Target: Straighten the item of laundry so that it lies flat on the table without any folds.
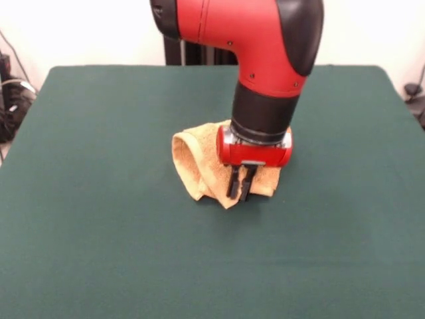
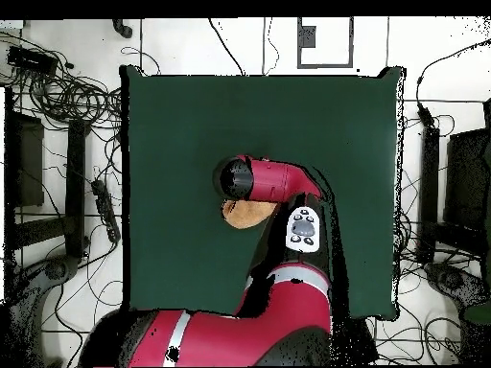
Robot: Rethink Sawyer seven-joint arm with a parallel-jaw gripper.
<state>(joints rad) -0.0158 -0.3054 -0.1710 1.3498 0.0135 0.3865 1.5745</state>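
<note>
The item of laundry [image 1: 199, 163], a tan-orange terry towel, sits bunched and folded near the middle of the dark green table [image 1: 99, 246]. Its left side curls up in a raised loop. My gripper [image 1: 238, 187] comes straight down over the towel's right part, its two black fingers close together with towel cloth between them. In the overhead view only a tan patch of the towel [image 2: 245, 213] shows beside the red arm, on the green table [image 2: 173, 134]. The arm hides the gripper there.
Green tabletop surrounds the towel on all sides. Cables and dark gear [image 2: 67, 105] lie on the floor beyond the table's edges. The red arm [image 2: 288, 278] crosses the table's side nearest the base.
</note>
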